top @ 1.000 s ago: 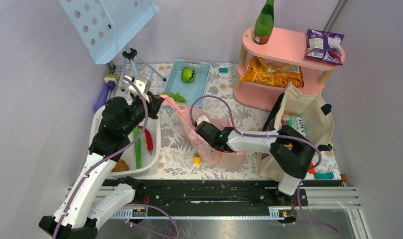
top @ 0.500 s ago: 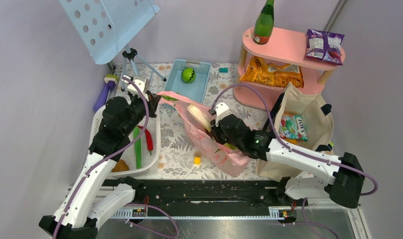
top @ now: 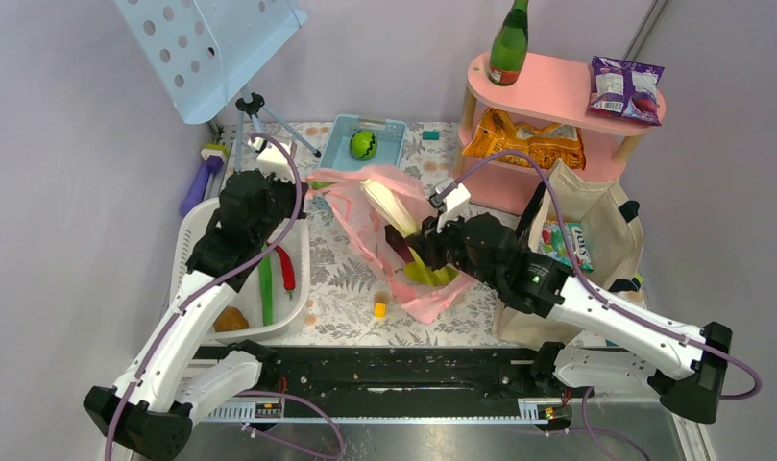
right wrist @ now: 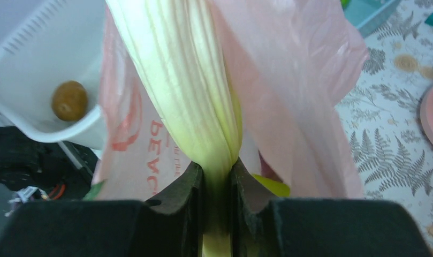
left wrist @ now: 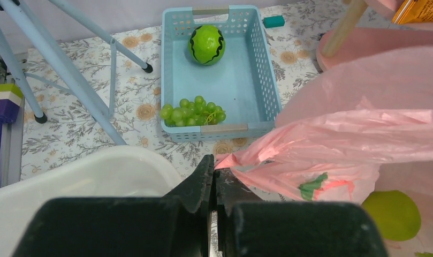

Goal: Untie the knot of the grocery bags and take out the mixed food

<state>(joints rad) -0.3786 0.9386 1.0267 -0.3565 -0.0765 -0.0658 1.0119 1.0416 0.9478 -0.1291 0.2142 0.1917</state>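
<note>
The right gripper (right wrist: 218, 182), low in the pink bag (top: 357, 223) a second ago, now stands higher, nipping the leek (right wrist: 187, 80) drawn from the bag's mouth. The left gripper (left wrist: 214, 172) pinches the bag's rim beside the white tub (top: 305, 279). The patterned cloth (top: 341, 307) lies bare in front.

Straight ahead of my left gripper (left wrist: 214, 172), which pinches the pink bag (left wrist: 364, 139), the blue basket (left wrist: 267, 80) blocks the way. Tripod legs (left wrist: 69, 85) bar the jaws' left and the white tub (left wrist: 96, 171) sits just beneath. Bag film fills everything to their right. My right gripper (right wrist: 217, 184) is clamped on the leek (right wrist: 182, 96), with film crowding both sides. Bare tablecloth (right wrist: 401, 160) lies free far right.
</note>
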